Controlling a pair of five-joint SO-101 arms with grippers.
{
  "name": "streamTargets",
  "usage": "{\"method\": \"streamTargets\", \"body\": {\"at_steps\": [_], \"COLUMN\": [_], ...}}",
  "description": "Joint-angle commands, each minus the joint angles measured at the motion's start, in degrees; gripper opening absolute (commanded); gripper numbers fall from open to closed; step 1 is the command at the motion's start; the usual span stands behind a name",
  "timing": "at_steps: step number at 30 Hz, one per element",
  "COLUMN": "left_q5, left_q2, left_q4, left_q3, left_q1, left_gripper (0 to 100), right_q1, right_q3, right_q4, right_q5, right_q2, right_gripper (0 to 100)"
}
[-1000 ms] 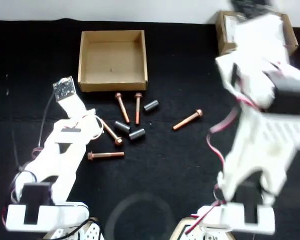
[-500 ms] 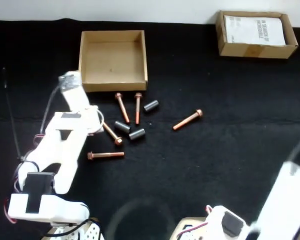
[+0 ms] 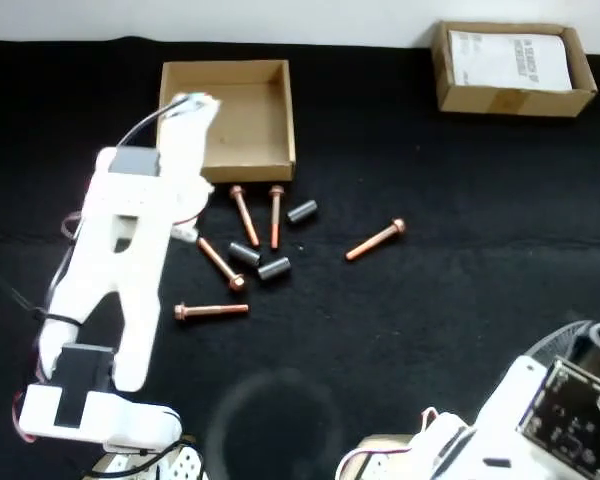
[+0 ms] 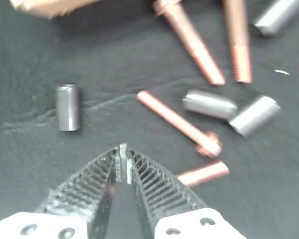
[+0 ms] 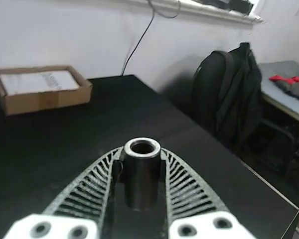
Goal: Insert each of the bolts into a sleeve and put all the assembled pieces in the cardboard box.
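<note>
Our right gripper [image 5: 142,155] clamps an upright sleeve [image 5: 141,181] between its fingers. Our left gripper [image 4: 122,162] is pinched together, seemingly empty; a bolt [image 4: 178,122] and a loose sleeve [image 4: 68,107] lie just ahead of its tips.

The high view looks steeply down on the black table [image 3: 460,300]. The left wrist view, close above, shares its copper bolts [image 4: 177,121]. The right wrist view faces outward and shares the paper-filled cardboard tray [image 5: 50,99] at the table's 1 o'clock.
</note>
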Motion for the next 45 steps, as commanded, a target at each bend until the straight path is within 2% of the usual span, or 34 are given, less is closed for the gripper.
{"method": "streamTargets", "body": {"at_steps": [1, 6, 10, 16, 19, 23, 29, 38, 43, 45], "left_q5": [-0.7, -0.7, -0.62, 3.25, 3.34, 3.52, 3.52, 3.52, 3.52, 3.52], "left_q2": [-0.92, -0.4, -0.4, 0.66, 6.11, 18.33, 37.93, 63.87, 70.9, 71.69], "left_q4": [7.74, 8.62, 1.23, -10.02, -13.45, -13.19, -7.56, 9.32, 14.42, 14.51], "left_q3": [-9.98, -13.93, -14.02, -13.76, -15.96, -24.75, -46.73, -82.51, -93.05, -94.64], "left_q1": [6.81, 16.31, 21.93, 29.76, 32.13, 32.66, 32.66, 33.27, 32.75, 32.4], "left_gripper": [1, 1, 1, 1, 2, 8, 10, 10, 19, 19], "right_q1": [5.93, 11.47, 19.56, 26.42, 29.05, 33.01, 36.88, 36.18, 34.33, 34.15], "right_q3": [18.95, 41.54, 49.36, 60.26, 66.33, 73.54, 81.01, 81.89, 81.89, 81.89], "right_q4": [-19.82, -41.1, -50.86, -61.67, -67.91, -76.62, -85.41, -84.62, -84.62, -84.62], "right_q5": [-0.44, -0.44, -0.53, -0.53, -0.53, -0.53, -0.35, -0.18, -0.18, -0.18], "right_q2": [-8.84, -16.31, -15.78, -15.87, -15.87, -15.87, -15.87, -15.69, -15.69, -15.69], "right_gripper": [0.6, 0.6, 0.6, 0.6, 0.6, 0.6, 0.6, 0.6, 0.6, 0.6]}}
